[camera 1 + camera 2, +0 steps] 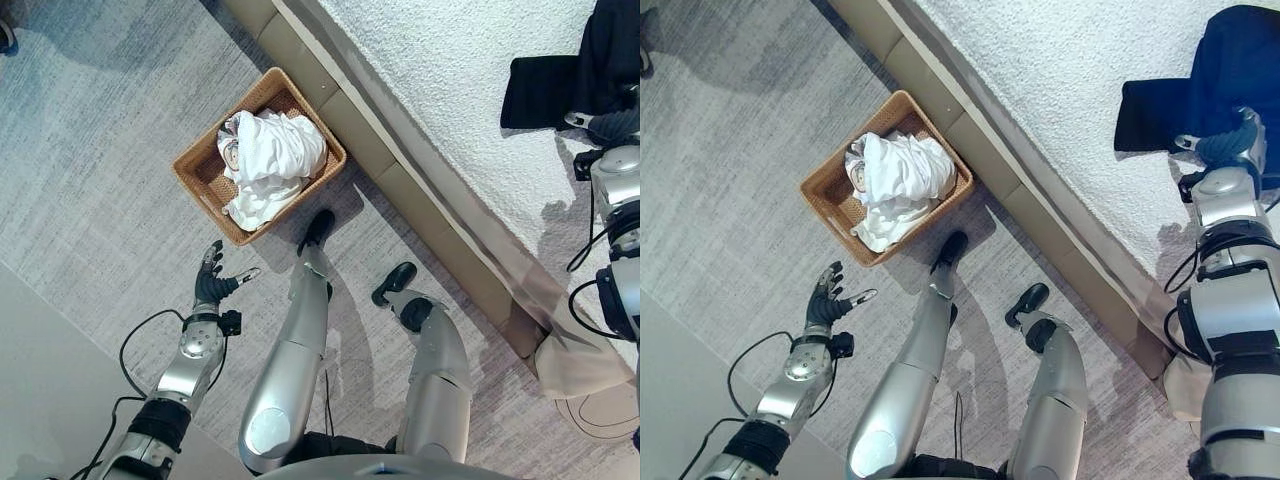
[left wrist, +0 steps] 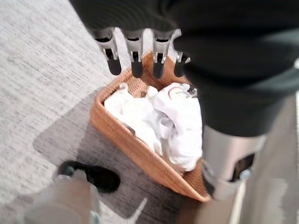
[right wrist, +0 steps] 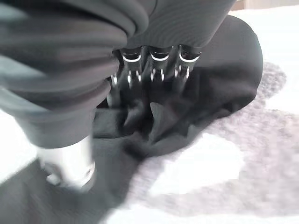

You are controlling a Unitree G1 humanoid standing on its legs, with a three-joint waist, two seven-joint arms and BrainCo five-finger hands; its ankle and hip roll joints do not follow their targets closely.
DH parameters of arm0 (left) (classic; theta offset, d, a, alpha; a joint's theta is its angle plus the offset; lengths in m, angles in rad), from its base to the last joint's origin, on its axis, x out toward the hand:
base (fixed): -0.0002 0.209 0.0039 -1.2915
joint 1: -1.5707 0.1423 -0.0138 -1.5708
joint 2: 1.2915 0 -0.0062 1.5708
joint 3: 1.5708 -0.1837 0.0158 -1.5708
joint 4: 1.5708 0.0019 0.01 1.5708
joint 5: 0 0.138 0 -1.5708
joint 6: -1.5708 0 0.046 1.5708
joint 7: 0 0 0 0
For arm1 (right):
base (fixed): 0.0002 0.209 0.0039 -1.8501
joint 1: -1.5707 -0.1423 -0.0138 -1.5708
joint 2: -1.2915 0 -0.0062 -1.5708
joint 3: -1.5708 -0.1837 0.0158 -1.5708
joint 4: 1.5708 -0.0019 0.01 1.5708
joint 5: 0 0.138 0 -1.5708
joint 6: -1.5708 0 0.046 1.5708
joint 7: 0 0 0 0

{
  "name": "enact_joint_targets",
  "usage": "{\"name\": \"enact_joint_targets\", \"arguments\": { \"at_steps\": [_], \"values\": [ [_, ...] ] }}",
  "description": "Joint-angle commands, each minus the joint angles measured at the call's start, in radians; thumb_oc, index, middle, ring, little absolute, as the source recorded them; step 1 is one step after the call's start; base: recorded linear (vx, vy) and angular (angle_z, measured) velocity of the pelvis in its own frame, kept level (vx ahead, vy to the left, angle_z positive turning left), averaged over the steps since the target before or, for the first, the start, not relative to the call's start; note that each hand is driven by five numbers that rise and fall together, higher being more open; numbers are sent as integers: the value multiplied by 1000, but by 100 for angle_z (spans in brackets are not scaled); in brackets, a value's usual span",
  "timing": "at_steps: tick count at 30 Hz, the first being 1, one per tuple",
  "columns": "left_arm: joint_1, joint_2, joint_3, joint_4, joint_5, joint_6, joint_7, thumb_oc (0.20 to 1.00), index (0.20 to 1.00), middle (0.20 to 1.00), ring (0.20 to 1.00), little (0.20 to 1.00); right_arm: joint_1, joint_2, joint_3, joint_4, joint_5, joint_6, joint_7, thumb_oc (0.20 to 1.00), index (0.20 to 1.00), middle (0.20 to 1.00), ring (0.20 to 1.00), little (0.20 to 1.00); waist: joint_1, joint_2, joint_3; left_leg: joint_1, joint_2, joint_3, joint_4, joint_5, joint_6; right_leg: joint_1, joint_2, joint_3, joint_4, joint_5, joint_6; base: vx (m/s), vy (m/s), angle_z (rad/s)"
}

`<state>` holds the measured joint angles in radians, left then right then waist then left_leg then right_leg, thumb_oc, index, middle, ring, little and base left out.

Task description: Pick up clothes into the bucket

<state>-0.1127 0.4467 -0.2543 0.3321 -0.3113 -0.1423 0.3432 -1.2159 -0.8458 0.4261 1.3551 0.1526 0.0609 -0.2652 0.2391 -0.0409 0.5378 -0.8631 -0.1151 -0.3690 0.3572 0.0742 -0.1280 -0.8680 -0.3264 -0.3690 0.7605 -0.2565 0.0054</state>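
Note:
A woven basket (image 1: 205,205) stands on the grey carpet beside the bed base, and white clothes (image 1: 265,155) are piled in it. My left hand (image 1: 212,285) hovers open a short way in front of the basket, holding nothing. Its straight fingers (image 2: 135,60) point at the basket (image 2: 126,140) and the white clothes (image 2: 173,116). A dark garment (image 1: 1200,80) lies on the white bed at the far right. My right hand (image 1: 1225,150) hovers over its near edge. Its fingers (image 3: 159,65) are spread above the bunched dark cloth (image 3: 224,79), with wrinkles gathered beneath fingers and thumb.
The bed with its white textured cover (image 1: 450,80) runs diagonally across the upper right. Its beige base (image 1: 400,170) lies right behind the basket. Grey carpet (image 1: 90,150) spreads to the left, and a paler floor strip (image 1: 40,380) sits at the lower left.

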Motion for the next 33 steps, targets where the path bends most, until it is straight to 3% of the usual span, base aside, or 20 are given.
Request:
{"name": "enact_joint_targets", "arguments": {
  "at_steps": [1,9,15,18,19,25,29,33],
  "values": [
    [12,-24,-9,-26,-22,-7,-21,1000,1000,1000,1000,1000,30,-79,37,26,-19,5,20,200,200,200,200,200,-7,95,-18,36,15,16,-49,17,31,60,23,36,-43,-9,70,-21,-23,4],
    [-3,-13,-27,-45,-5,-5,-35,1000,1000,1000,1000,1000,22,-81,32,-38,-18,-16,-7,200,200,200,200,200,-33,100,-18,106,24,50,-74,14,32,124,27,58,-92,12,77,-26,21,-2],
    [-38,-9,-30,-41,10,-11,-39,1000,1000,1000,1000,1000,8,-77,57,-197,7,-62,-35,200,200,200,200,200,-84,68,-18,192,39,108,-50,-24,41,218,49,104,-153,45,90,-5,88,-24],
    [-57,4,-32,-40,16,-16,-50,1000,1000,1000,1000,1000,-12,-88,80,-288,13,-81,-31,200,200,200,200,200,-123,44,-18,259,43,156,3,-79,56,287,56,150,-180,65,99,-16,185,-43],
    [-66,8,-29,-41,15,-17,-51,1000,1000,1000,1000,1000,-18,-91,86,-307,14,-83,-27,200,200,200,200,200,-129,43,-18,258,47,171,10,-60,61,284,63,157,-199,105,94,-64,210,-49],
    [-89,44,1,-43,27,-18,-67,1000,1000,1000,1000,1000,16,-114,104,-535,27,-109,2,200,200,200,200,200,-183,-5,-18,408,75,258,33,-118,75,415,97,238,-282,154,119,21,146,-64],
    [-94,68,21,-46,41,-20,-82,1000,1000,1000,1000,1000,67,-149,96,-661,14,-118,33,200,200,200,200,200,-210,-32,-63,488,87,307,-6,-130,84,481,119,275,-375,203,142,58,100,-45],
    [-107,71,16,-40,56,-14,-95,1000,1000,1000,1000,1000,106,-165,70,-672,17,-117,49,200,200,200,200,200,-224,-39,-109,520,80,322,-48,-126,84,524,114,268,-434,230,153,50,53,-42]
  ]
}}
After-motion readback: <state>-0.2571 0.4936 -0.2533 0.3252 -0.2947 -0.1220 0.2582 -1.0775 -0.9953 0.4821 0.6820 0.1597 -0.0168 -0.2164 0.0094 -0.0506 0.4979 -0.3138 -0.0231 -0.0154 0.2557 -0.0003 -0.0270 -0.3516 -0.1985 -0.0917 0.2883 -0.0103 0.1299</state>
